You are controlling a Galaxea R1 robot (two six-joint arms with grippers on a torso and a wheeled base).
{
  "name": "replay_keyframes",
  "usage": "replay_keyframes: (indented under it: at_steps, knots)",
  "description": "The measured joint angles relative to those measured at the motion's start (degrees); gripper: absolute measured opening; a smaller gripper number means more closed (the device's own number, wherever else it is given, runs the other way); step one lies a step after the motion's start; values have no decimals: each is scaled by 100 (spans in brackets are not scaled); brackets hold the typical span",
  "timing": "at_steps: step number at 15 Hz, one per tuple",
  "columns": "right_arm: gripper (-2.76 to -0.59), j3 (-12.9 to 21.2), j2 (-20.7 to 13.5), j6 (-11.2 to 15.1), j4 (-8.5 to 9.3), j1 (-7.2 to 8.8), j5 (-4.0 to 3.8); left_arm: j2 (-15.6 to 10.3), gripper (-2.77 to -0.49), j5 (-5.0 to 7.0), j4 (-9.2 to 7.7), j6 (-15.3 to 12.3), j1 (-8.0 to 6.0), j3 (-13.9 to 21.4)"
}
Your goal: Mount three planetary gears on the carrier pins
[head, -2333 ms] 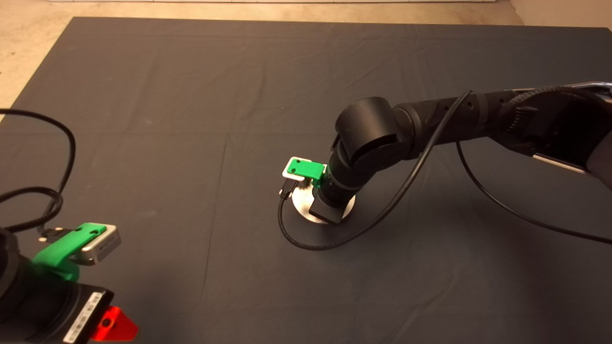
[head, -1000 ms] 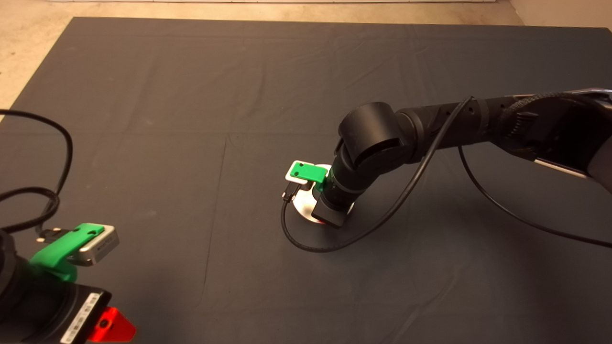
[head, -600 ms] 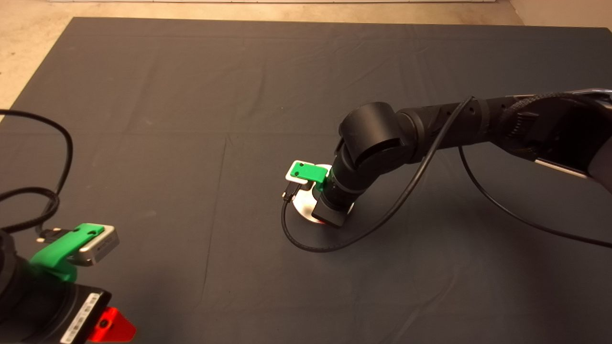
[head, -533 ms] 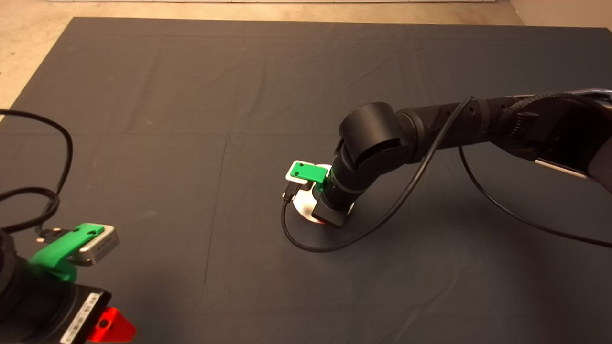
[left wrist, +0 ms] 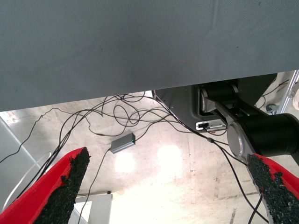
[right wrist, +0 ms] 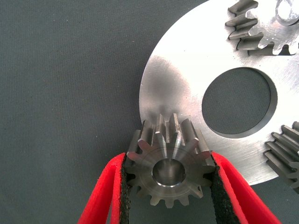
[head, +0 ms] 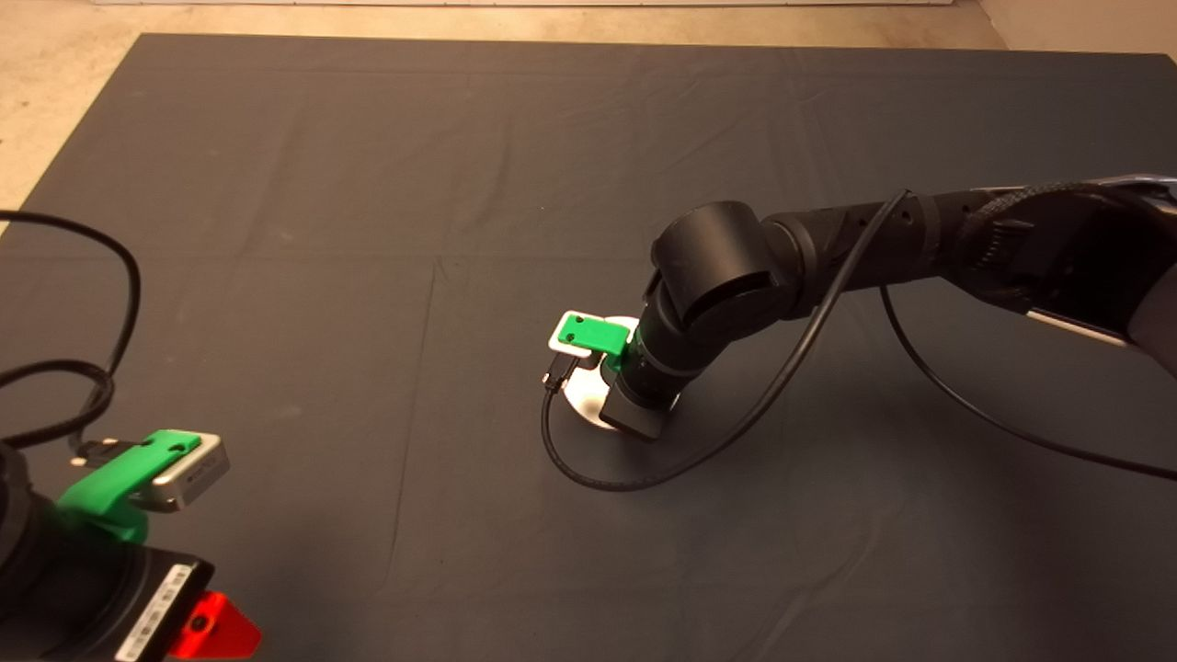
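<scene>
Right gripper point(right wrist: 169, 186) over silver disc point(right wrist: 187, 70) at mat point(head: 368, 230) centre, pads clamped on 1 planetary gear point(right wrist: 168, 163) at disc rim. 2 other gears point(right wrist: 254, 25) point(right wrist: 287, 151) lie on disc beside central hole; pin seating: cannot tell. Left gripper point(left wrist: 159, 186) parked at near-left counter edge, fingers spread wide, nothing between; floor cables point(left wrist: 126, 112) beyond mat.

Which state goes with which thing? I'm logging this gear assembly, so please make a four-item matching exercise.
1. right gripper
2. left gripper
3. silver disc
4. two other gears

a. open, parked at the mat's lower left edge
b. lies flat on the mat, with a large central hole
c. shut on a gear
d. sitting on the disc already

Pairs: 1-c, 2-a, 3-b, 4-d
</scene>
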Motion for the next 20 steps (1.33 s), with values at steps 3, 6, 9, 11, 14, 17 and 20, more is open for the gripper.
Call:
replay_keyframes:
  at_steps: [3, 6, 9, 11, 14, 17, 20]
  knots:
    - [-242, 7, -2, 0, -9, -6, -6, -91, -79, 0, -2, 60, 0, 0]
    - [-242, 10, -2, 0, -11, -6, -2, -119, -79, 0, -2, 83, 0, 0]
    - [-242, 10, -5, 0, -11, -6, 2, -138, -79, 0, -2, 91, 0, 0]
    - [-242, 10, -27, 0, -9, -5, 30, -149, -79, 0, -2, 94, 0, 0]
    - [-242, 10, -68, 0, -4, 2, 88, -149, -79, 0, -4, 94, 0, 0]
    - [-241, 10, -100, 0, -4, 5, 105, -149, -79, 0, -4, 94, 0, 0]
    - [-241, 10, -121, 0, -4, 6, 129, -149, -79, 0, -24, 96, 0, 0]
